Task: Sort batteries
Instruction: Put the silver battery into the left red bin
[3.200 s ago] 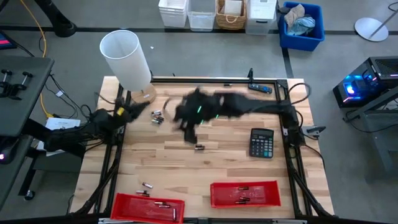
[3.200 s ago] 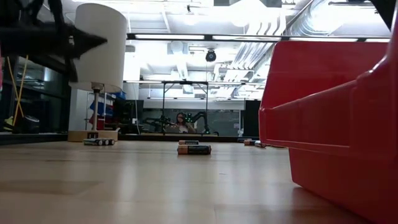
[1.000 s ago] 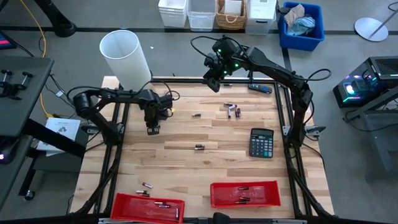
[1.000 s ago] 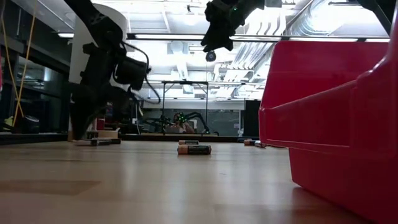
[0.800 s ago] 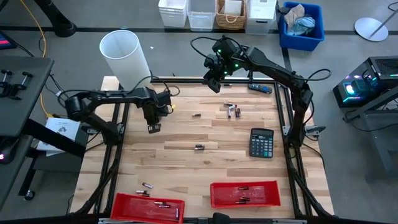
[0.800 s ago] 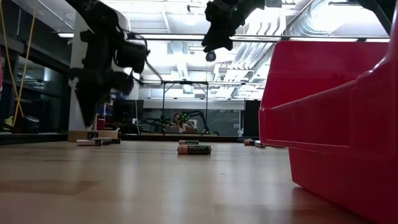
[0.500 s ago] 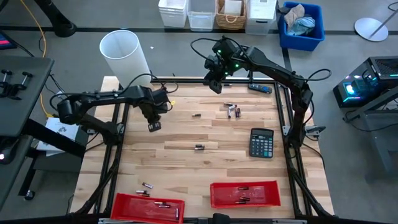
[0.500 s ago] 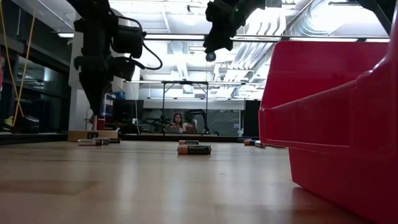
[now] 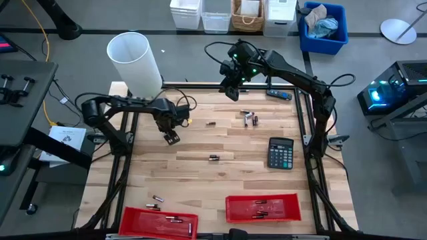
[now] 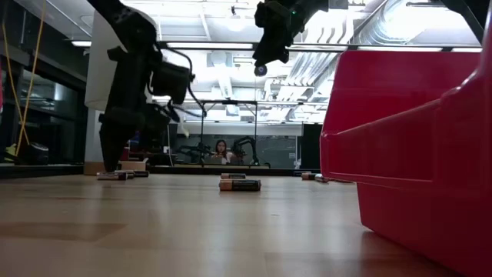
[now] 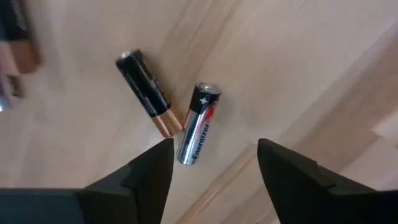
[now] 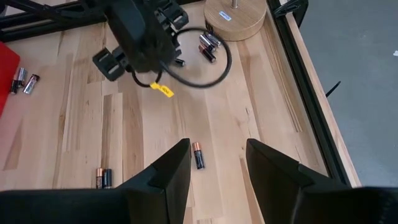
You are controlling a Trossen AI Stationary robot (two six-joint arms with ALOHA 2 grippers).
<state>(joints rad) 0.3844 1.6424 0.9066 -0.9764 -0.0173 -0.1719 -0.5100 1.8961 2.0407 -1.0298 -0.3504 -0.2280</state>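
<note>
Left pincer [image 9: 172,138] is hanging low over the left rear part of the bench [image 9: 200,180], fingers [image 11: 149,171] standing apart with nothing between them. Directly beneath it two batteries are lying on the wood, touching at one end in a V: a black one with a copper end [image 11: 148,101] and a black-and-silver one [image 11: 199,122]. A few more batteries [image 12: 208,46] are lying just beside the round wooden base [image 12: 235,18] of the white cylinder [image 9: 135,63].

Right pincer [image 9: 231,90] is hovering high over the rear edge of the bench, fingers [image 12: 168,168] parted, holding nothing.

Other batteries:
- pair lying side by side near bench centre
- single small one [image 9: 211,123] lying behind them
- small cluster [image 9: 249,118] lying right of centre, behind the calculator [image 9: 281,153]
- pair [image 9: 157,199] lying just behind the left red tray [image 9: 159,221]
- several lying inside each of the red trays, left and right [image 9: 263,207]

A blue-and-black tool [image 9: 279,95] is lying at the right rear corner
</note>
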